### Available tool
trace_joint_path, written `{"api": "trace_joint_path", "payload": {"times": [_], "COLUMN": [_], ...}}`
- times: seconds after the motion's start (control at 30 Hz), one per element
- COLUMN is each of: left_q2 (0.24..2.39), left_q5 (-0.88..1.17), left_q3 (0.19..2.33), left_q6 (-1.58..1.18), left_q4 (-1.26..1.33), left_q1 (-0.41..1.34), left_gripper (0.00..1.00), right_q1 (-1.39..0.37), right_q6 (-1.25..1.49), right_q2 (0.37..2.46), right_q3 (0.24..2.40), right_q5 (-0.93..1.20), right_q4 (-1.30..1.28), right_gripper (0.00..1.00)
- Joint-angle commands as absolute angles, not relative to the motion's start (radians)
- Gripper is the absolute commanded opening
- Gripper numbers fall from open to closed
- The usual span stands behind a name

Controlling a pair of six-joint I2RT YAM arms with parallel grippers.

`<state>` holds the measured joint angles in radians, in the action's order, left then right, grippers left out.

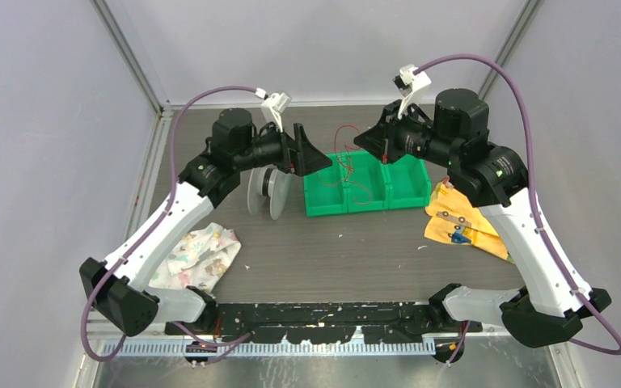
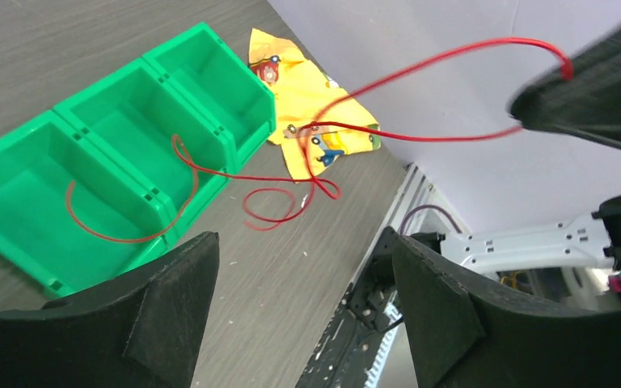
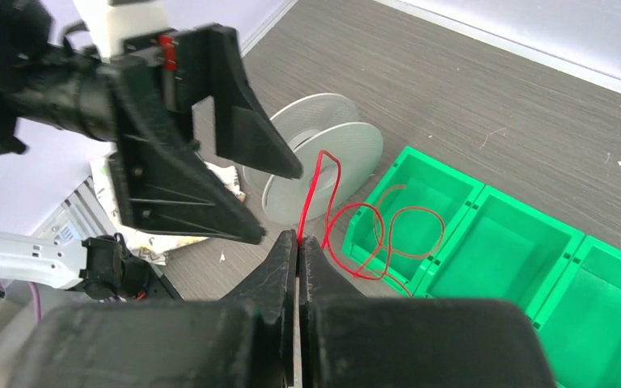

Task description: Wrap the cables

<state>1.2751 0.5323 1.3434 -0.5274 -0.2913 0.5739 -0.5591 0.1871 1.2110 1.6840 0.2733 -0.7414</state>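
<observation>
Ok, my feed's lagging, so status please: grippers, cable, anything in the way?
Right gripper shut on red cable. Left gripper open, empty. Cable loops draped over green bins.

Three green bins (image 1: 326, 208) (image 1: 366, 204) (image 1: 408, 199), one spool (image 1: 268, 191), two cloths (image 1: 202, 255) (image 1: 457, 229), one red cable (image 3: 307, 202)

Dark grey wood-grain table (image 1: 348, 250), pale specks scattered on surface. Row of three joined green bins (image 1: 326, 208) at far middle. Left of bins, just beside: pale grey spool (image 1: 268, 192), standing on its rims. Right of bins, just beside end bin: crumpled yellow cloth (image 1: 445, 220). Near-left of bins, well apart: crumpled patterned cloth (image 1: 198, 257), white with coloured print. Above bins: thin red cable (image 2: 323, 191) loops in the air, strand passing down into bins.
</observation>
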Motion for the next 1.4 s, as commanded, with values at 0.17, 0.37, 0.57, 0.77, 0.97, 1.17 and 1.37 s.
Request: {"api": "trace_joint_path", "payload": {"times": [0.17, 0.37, 0.57, 0.77, 0.97, 1.17, 1.37], "left_q2": [1.379, 1.417, 1.462, 1.452, 1.418, 1.421, 1.49], "left_q5": [0.556, 0.572, 0.615, 0.614, 0.601, 0.67, 0.773], "left_q3": [1.294, 1.27, 1.281, 1.345, 1.416, 1.455, 1.563], "left_q6": [-0.763, -0.846, -0.891, -0.796, -0.663, -0.765, -1.019], "left_q4": [0.022, 0.139, 0.196, 0.024, -0.213, -0.15, -0.118], "left_q1": [0.582, 0.582, 0.584, 0.584, 0.584, 0.583, 0.527], "left_gripper": [0.73, 0.68, 0.48, 0.01, 0.01, 0.01, 0.01], "right_q1": [-0.559, -0.56, -0.559, -0.558, -0.521, -0.439, -0.437], "right_q6": [0.215, 0.223, 0.226, 0.205, 0.243, 0.31, 0.323], "right_q2": [1.18, 1.173, 1.169, 1.148, 1.153, 1.32, 1.344], "right_q3": [1.686, 1.674, 1.661, 1.638, 1.555, 1.594, 1.578], "right_q5": [0.311, 0.313, 0.302, 0.079, -0.189, -0.31, -0.195], "right_q4": [-0.67, -0.674, -0.674, -0.703, -0.651, -0.698, -0.739], "right_gripper": [0.01, 0.01, 0.01, 0.0, 0.01, 0.56, 0.75]}}
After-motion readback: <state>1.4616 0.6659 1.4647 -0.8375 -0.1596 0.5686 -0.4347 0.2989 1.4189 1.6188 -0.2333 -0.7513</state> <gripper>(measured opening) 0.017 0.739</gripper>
